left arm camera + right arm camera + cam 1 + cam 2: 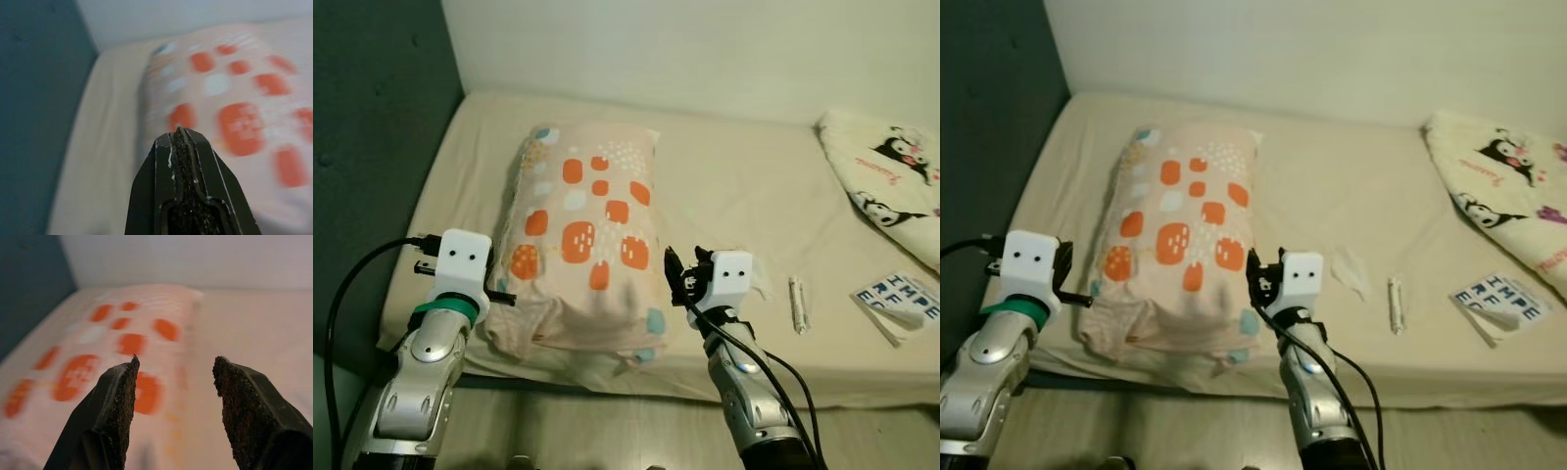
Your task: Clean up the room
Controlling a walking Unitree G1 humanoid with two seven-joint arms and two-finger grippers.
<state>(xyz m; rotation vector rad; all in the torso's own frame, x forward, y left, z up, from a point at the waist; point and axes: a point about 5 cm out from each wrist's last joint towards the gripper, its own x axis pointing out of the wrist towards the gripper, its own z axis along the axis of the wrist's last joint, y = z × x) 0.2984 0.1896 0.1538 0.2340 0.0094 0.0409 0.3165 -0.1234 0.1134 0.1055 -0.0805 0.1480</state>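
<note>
A peach pillow (pixel 582 245) with orange and white patches lies lengthwise on the cream bed (pixel 744 176), its near end at the front edge. My left gripper (pixel 508 296) is shut with nothing in it, right at the pillow's near left corner; in the left wrist view its fingertips (pixel 178 133) point along the pillow (pixel 234 98). My right gripper (pixel 683 272) is open beside the pillow's near right corner. In the right wrist view that gripper (pixel 175 366) has nothing between its fingers.
A crumpled white tissue (pixel 762 282), a small white roll (pixel 797 305) and a printed paper (pixel 901 302) lie on the sheet to the right. A cartoon-print blanket (pixel 891 171) sits at the far right. A dark teal wall (pixel 372 137) borders the bed's left side.
</note>
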